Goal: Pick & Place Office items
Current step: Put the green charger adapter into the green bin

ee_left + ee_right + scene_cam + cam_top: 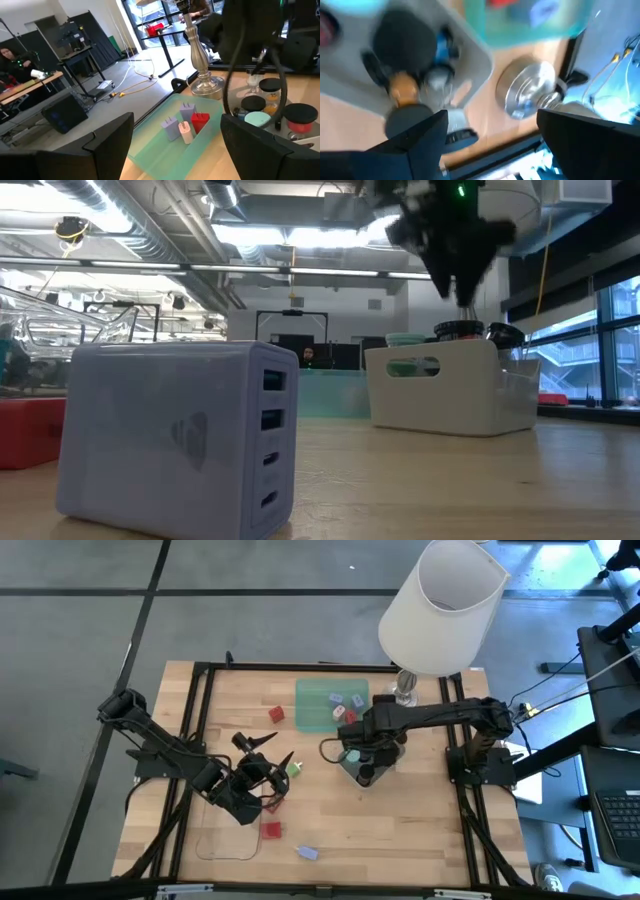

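Note:
My left gripper (272, 752) is open and holds nothing, raised left of centre and facing the green tray (150, 145). In that tray lie pale blue-grey plug pieces (172, 127), a red block (200, 121) and a white piece (185, 132). My right gripper (365, 766) is open and hangs above the grey tray (450, 395), which holds black round caps (253, 103), a teal disc (257, 119) and a red-topped piece (300, 125). On the wood lie three red blocks (276, 714) (271, 830), a green bit (294, 769) and a blue-grey piece (307, 852).
The white-shaded lamp (440, 605) stands at the far edge, its metal base (205, 82) just behind the grey tray. A clear tray (215, 840) sits near the front left corner. Black frame rails (195, 740) run along both table sides. Bare wood lies at front right.

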